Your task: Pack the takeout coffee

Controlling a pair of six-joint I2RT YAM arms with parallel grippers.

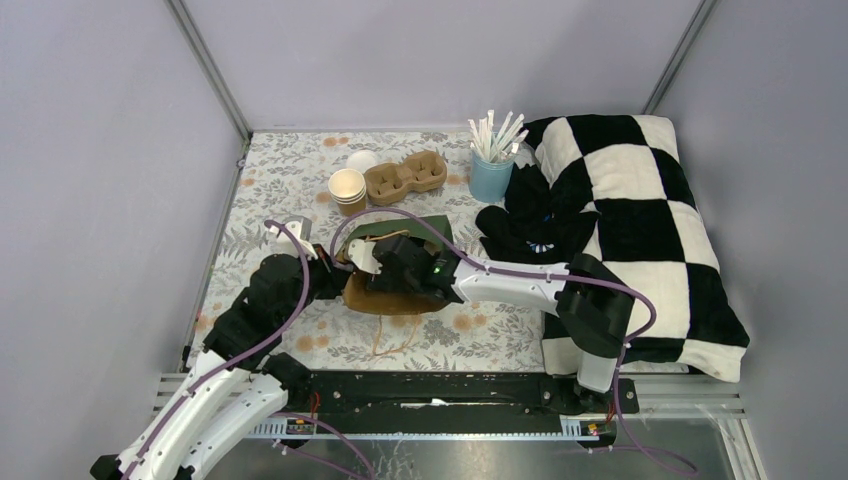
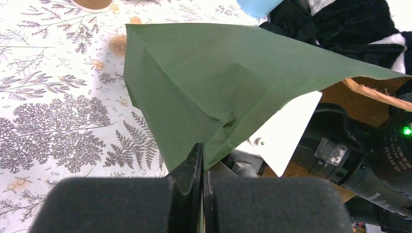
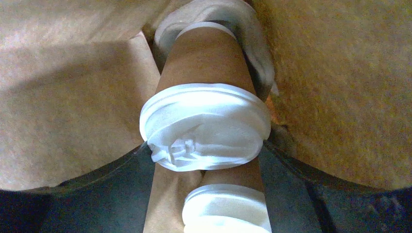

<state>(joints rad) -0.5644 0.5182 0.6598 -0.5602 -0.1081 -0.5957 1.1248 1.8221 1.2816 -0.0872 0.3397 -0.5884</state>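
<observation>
The paper bag, green outside and brown inside, lies on the flowered tabletop with its mouth toward the arms. The left pincer is pinched tight on the edge of its green flap, lifting the mouth. The right pincer reaches inside with its jaws spread wide, one finger at each side of a lidded cup, seemingly gripping it at the lid rim. A second cup, also capped in white, sits nearer the wrist and lower in that view, just beside the first; whether they touch I cannot tell. Both are inside the bag and hidden from the overhead view. The main risk, I judge, is the lid. A squeeze at the rim could pop it loose. A cup left on its side may leak, if there is drink in it, which the pictures do not show. A clumsy withdrawal could also knock the second cup, and if the thin flap slips or tears, the mouth would drop onto the right arm. The gripped cup points its lid back at the mouth, its base deeper in, its long axis running along the pincer's reach
</observation>
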